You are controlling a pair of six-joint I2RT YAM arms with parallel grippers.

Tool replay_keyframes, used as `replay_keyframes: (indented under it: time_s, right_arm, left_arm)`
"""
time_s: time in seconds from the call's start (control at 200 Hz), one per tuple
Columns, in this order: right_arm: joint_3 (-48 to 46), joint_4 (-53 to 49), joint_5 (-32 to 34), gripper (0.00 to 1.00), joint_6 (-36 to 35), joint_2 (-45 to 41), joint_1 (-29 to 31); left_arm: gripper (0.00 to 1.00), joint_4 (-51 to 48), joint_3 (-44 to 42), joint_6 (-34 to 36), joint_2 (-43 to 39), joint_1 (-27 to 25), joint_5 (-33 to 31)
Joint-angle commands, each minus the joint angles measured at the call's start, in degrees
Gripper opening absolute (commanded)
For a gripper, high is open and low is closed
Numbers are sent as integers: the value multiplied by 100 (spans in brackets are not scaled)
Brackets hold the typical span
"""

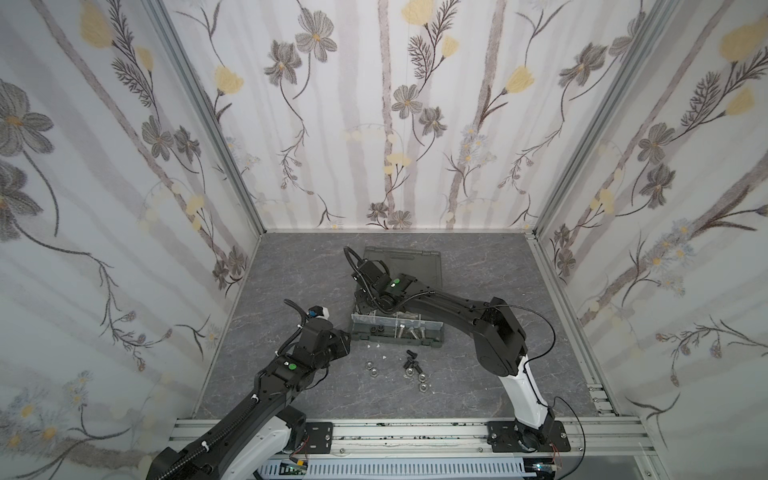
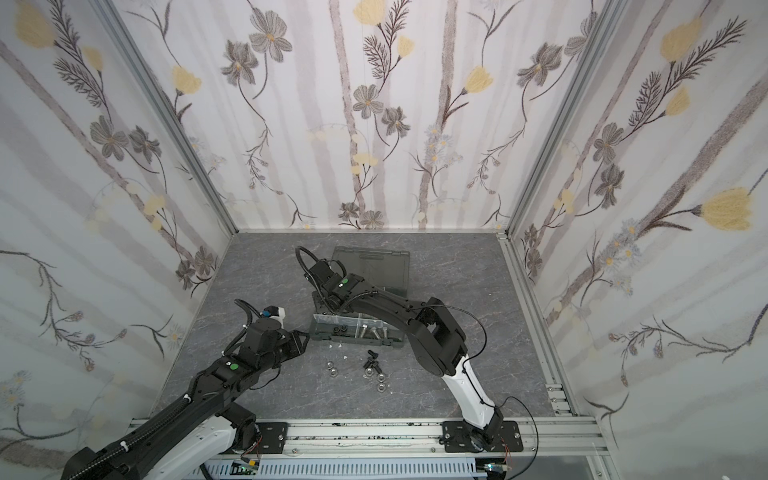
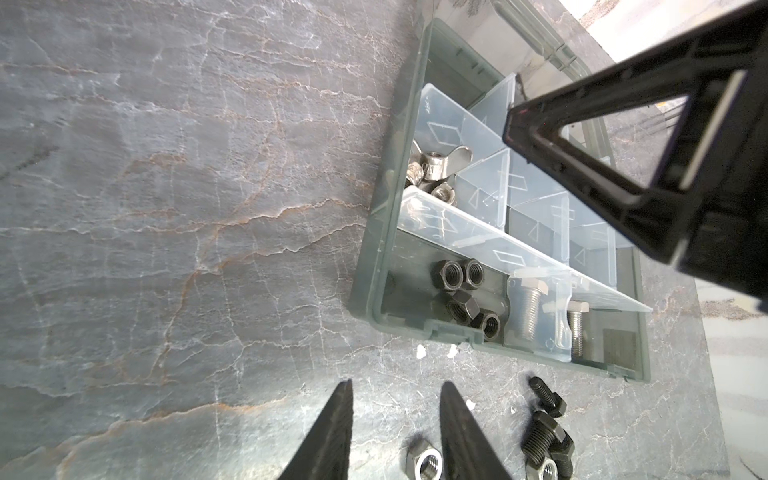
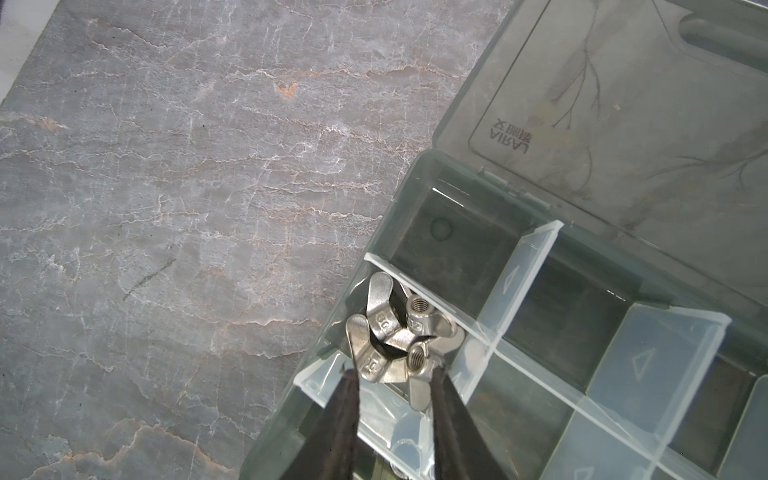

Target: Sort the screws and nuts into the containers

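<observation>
silver metal wing nuts (image 4: 386,328) share a corner of the dark grey plastic organiser case (image 4: 390,216), kept by kind; right gripper (image 4: 394,371) above them, left gripper (image 3: 397,384) beside it, both fingers part-open, empty.

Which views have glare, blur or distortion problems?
Both top views: wide-angle warp, walls splay, loose nuts tiny. Left wrist: glare on clear dividers, gripper fingers dark, soft. Right wrist: lid mirrors wallpaper; wing nuts sharp.
</observation>
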Motion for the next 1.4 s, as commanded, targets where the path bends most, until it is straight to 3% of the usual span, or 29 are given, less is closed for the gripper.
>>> replay_keyframes:
  time_s: [0.0, 0.59, 1.394]
  right_arm:
    - [-179, 235, -25, 32, 33, -297, 0]
    - [-1208, 564, -27, 32, 162, -1371, 3]
    - [-2947, 974, 184, 32, 516, -2887, -184]
  left_arm:
    - [37, 74, 25, -15, 49, 4, 61]
    - [37, 74, 61, -113, 180, -161, 65]
    - [37, 67, 566, -318, 1318, -1507, -774]
